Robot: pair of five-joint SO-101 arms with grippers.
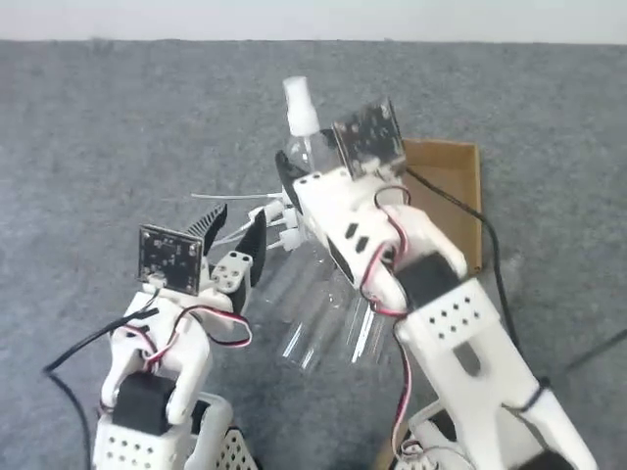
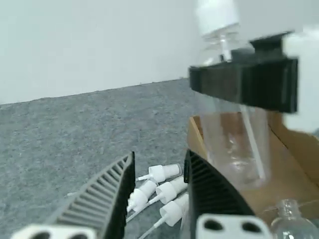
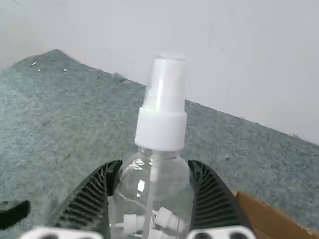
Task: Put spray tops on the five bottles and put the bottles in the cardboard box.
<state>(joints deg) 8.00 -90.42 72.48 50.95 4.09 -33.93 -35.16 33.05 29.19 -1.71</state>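
My right gripper point(image 3: 152, 201) is shut on a clear bottle point(image 3: 152, 186) that stands upright with a white spray top point(image 3: 162, 117) on its neck. In the high view this bottle point(image 1: 302, 142) is held off the table beside the cardboard box point(image 1: 453, 186), in the right gripper point(image 1: 297, 168). My left gripper point(image 2: 158, 191) is open with nothing in it, its tips just short of a cluster of loose white spray tops point(image 2: 162, 186). From above, the left gripper point(image 1: 242, 215) sits beside those spray tops point(image 1: 279, 223). Several uncapped clear bottles point(image 1: 318, 313) lie on the carpet between the arms.
Grey carpet point(image 1: 108, 147) covers the table, with open room at the left and far side. The box's brown wall point(image 2: 294, 159) rises behind the held bottle point(image 2: 234, 134), and the neck of another bottle point(image 2: 289, 216) shows close by. A plain white wall stands behind.
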